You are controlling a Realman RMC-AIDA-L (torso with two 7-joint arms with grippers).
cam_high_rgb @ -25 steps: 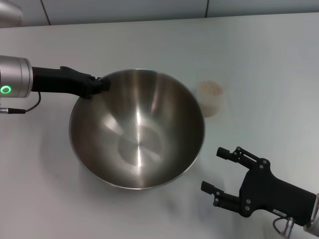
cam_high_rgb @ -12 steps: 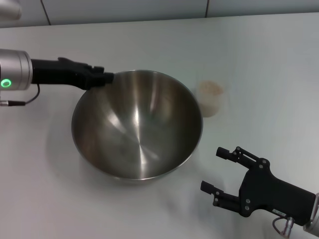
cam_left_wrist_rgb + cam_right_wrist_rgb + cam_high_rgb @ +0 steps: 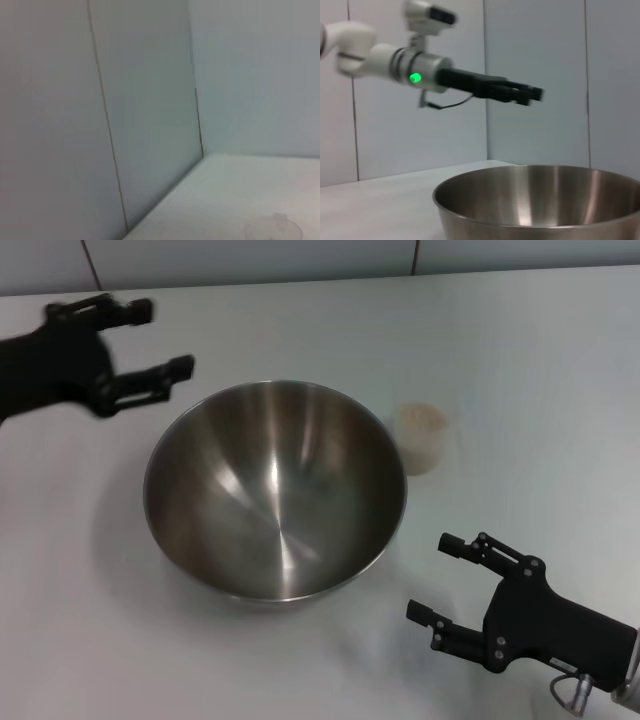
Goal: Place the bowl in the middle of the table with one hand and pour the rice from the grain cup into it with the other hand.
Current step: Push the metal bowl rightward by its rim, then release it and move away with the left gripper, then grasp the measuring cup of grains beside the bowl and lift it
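Head view: bowl (image 3: pixel 275 490) upright, grain cup (image 3: pixel 423 438) beside, mouths up.

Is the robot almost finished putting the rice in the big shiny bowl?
Not yet. The bowl already sits mid-table, and the left claw is open and clear of it. Nothing is held now. The grain cup stands full of rice, untouched; the open right claw must grab it and pour.

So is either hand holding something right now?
No. The left hand is open, up and clear of the bowl. The right hand is open too, beside the bowl, away from the grain cup.
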